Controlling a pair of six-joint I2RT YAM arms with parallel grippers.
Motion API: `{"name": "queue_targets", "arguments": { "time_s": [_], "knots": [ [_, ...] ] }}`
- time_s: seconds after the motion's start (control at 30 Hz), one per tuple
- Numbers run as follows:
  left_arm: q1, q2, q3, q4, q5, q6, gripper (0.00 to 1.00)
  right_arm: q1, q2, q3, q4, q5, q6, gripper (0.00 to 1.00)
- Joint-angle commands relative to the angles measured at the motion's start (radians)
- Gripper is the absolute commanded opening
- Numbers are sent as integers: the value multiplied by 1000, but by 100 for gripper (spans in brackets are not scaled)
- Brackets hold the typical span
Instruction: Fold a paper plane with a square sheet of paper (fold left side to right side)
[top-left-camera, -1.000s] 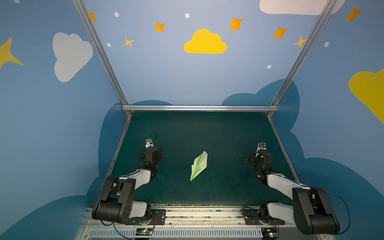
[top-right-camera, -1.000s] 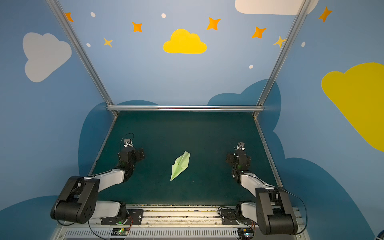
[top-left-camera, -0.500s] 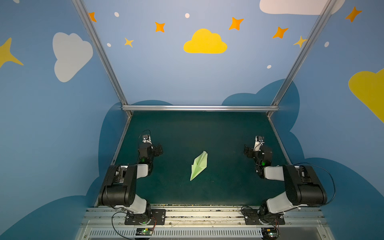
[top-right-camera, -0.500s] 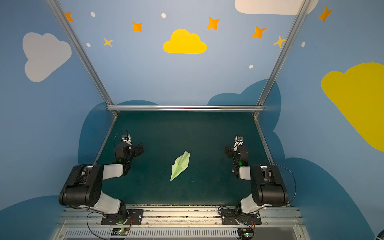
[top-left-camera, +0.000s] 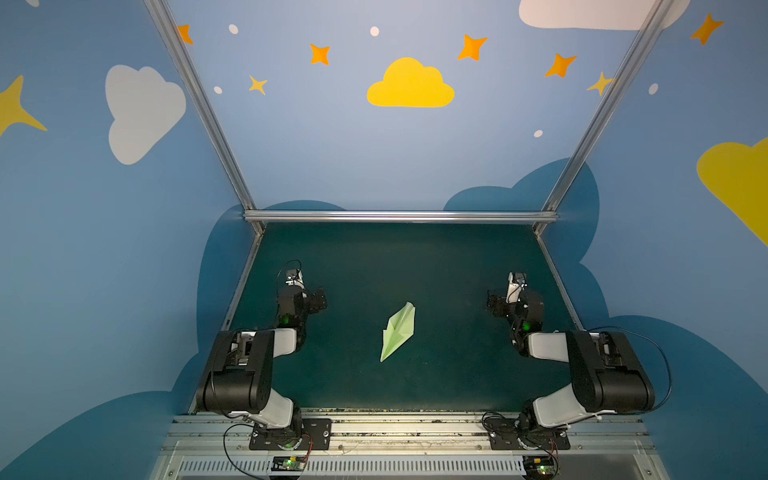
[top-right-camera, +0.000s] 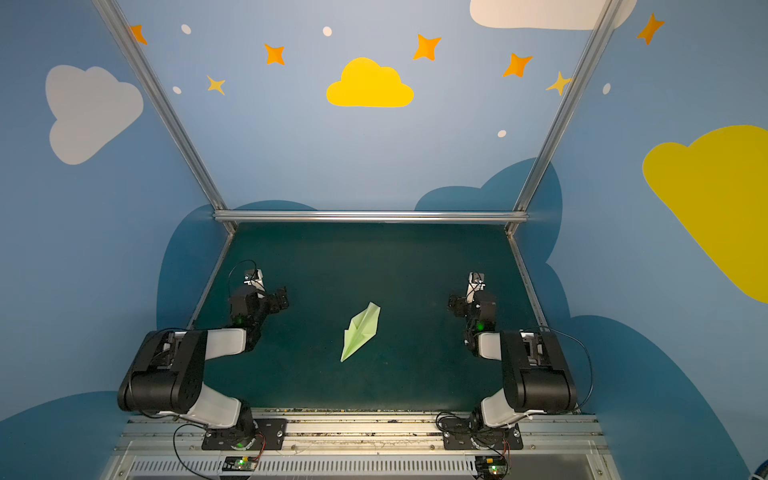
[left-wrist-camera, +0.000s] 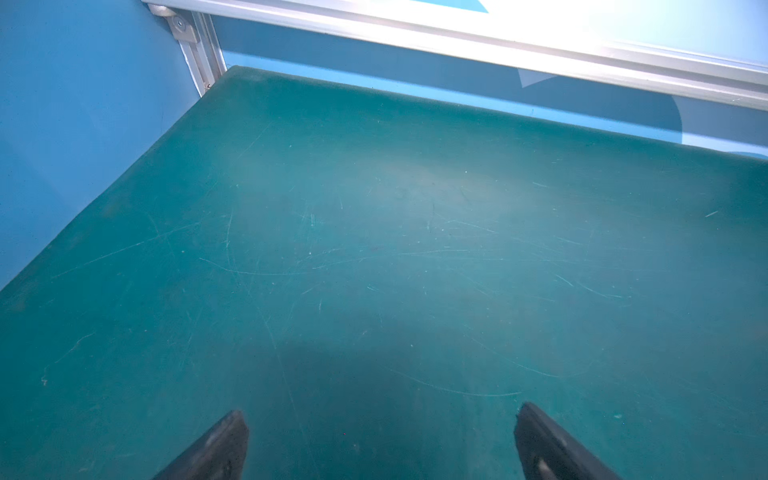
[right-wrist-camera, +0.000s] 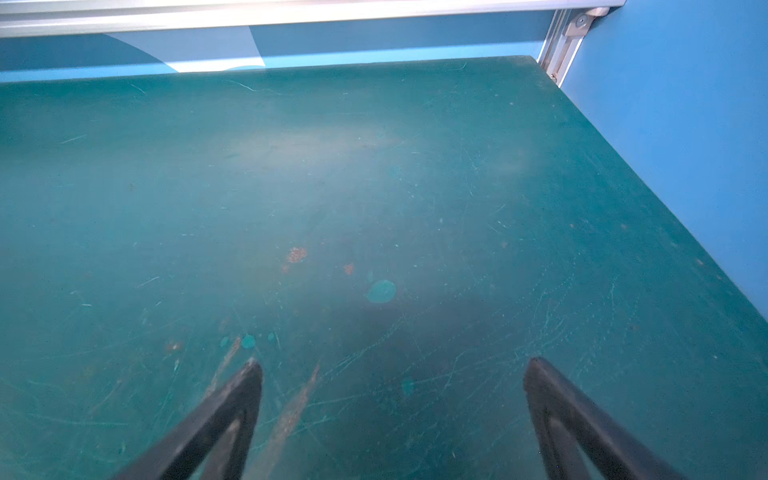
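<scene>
Well, the paper plane (top-left-camera: 398, 331) lies on the green mat (top-left-camera: 415, 266).

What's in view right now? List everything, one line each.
Plane: 1, pale green, flat on the middle of the mat between the arms, touched by neither gripper.
Mat: 1, dark green, scratched, covers the work surface.
Stains: a few, orange-brown, on the mat ahead of the right gripper.
Frame bars: several, silver, along the mat's back and sides and up from its back corners.
Walls: 3, blue with cloud and star decals, around the mat.
Rail: 1, silver, along the near edge under the arm bases.
Arms: 2, black and white, one on each side.
Left gripper: 1, black, open, empty.
Right gripper: 1, black, open, empty.
</scene>
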Motion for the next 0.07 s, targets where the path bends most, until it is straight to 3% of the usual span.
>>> {"name": "queue_targets", "arguments": {
  "time_s": [0.0,0.03],
  "knots": [
    [3,-6,-2,-3,13,1,100,6,-19,10,-4,-1,-7,97],
    [3,-8,-3,0,15,3,100,12,-19,9,2,11,-11,97]
  ]
}}
